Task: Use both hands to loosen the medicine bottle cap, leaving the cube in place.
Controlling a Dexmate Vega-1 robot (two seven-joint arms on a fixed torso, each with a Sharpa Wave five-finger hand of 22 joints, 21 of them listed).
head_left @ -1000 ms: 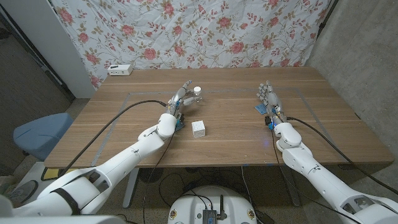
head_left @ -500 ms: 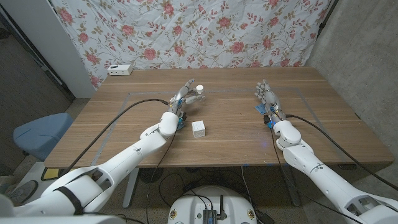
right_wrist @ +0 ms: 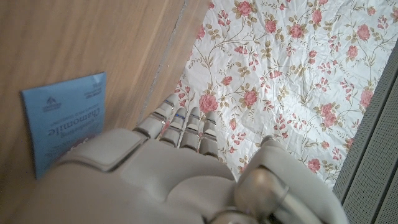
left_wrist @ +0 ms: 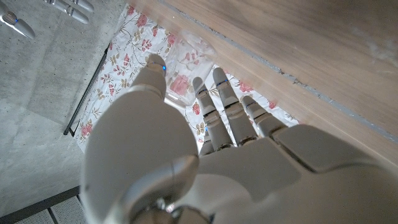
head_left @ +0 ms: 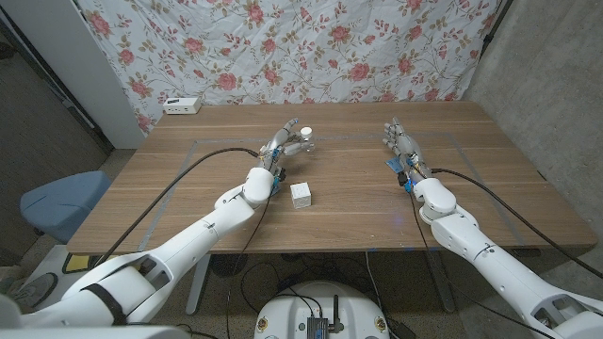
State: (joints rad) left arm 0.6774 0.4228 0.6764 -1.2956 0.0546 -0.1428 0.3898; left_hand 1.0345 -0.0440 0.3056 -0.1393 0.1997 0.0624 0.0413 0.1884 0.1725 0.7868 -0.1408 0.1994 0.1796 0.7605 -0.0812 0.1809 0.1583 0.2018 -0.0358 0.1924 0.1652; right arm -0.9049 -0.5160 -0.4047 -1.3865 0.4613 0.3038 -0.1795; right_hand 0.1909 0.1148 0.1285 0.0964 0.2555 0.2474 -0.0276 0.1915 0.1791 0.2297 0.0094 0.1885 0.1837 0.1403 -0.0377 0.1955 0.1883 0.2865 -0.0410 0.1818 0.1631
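Medicine bottle (head_left: 303, 138) stands upright at far centre-left, closed round by left hand (head_left: 285, 143); right hand (head_left: 401, 144), fingers apart and empty, is well right; cube (head_left: 301, 196) sits nearer

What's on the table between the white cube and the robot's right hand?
A blue packet. In the head view, it lies between the white cube and the right hand. It lies beside that hand.

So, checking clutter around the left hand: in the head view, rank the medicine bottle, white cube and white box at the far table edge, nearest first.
1. Medicine bottle, at the left hand fingertips.
2. White cube, nearer the robot.
3. White box, far left table edge.
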